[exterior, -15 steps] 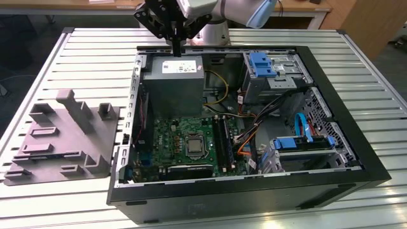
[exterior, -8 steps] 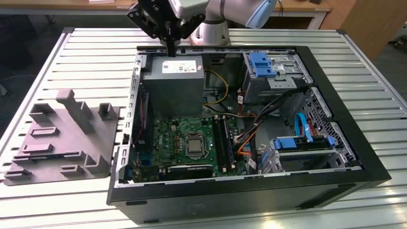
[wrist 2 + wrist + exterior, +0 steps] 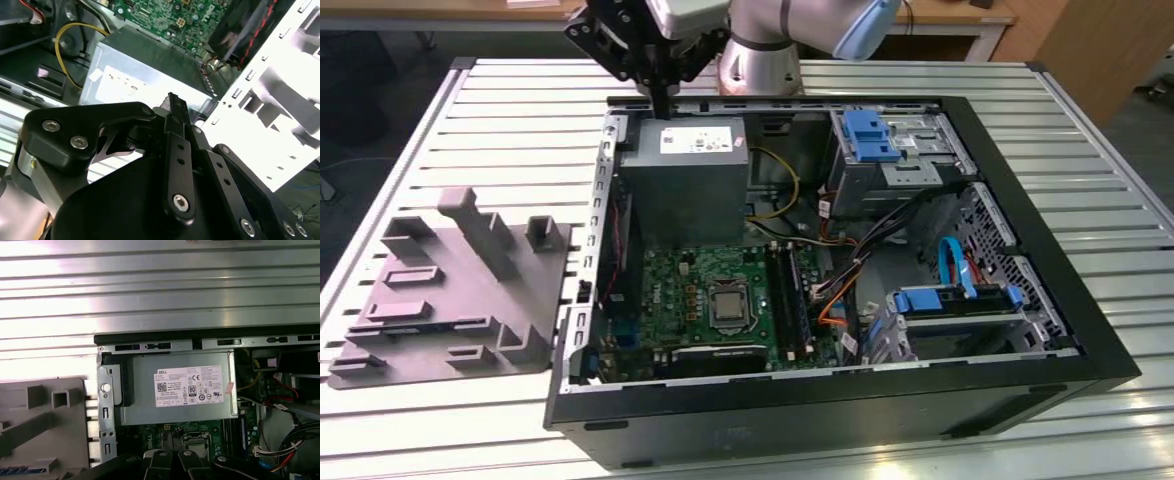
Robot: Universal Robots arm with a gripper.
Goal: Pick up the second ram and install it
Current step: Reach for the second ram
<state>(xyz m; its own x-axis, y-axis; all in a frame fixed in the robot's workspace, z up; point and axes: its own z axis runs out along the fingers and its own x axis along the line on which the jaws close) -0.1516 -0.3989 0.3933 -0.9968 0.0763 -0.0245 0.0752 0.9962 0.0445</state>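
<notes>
I make out a blue sliver of the second ram (image 3: 17, 471), cut off at the edge, on the grey fixture (image 3: 45, 430). My gripper (image 3: 664, 98), claw pressed together, hangs near the power supply (image 3: 683, 180); slatted metal table (image 3: 494, 130) beneath.

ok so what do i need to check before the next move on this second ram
1. black pincer free to grasp: ok, jaws shut, nothing seen in them.
2. pincer clear of the grey metal power-supply box: ok, it hovers above the box.
3. slim dark-blue ram strip found: cannot tell for sure, a blue strip lies at the edge of the grey moulded fixture.
4. long black memory slots on the green motherboard free: cannot tell.
</notes>
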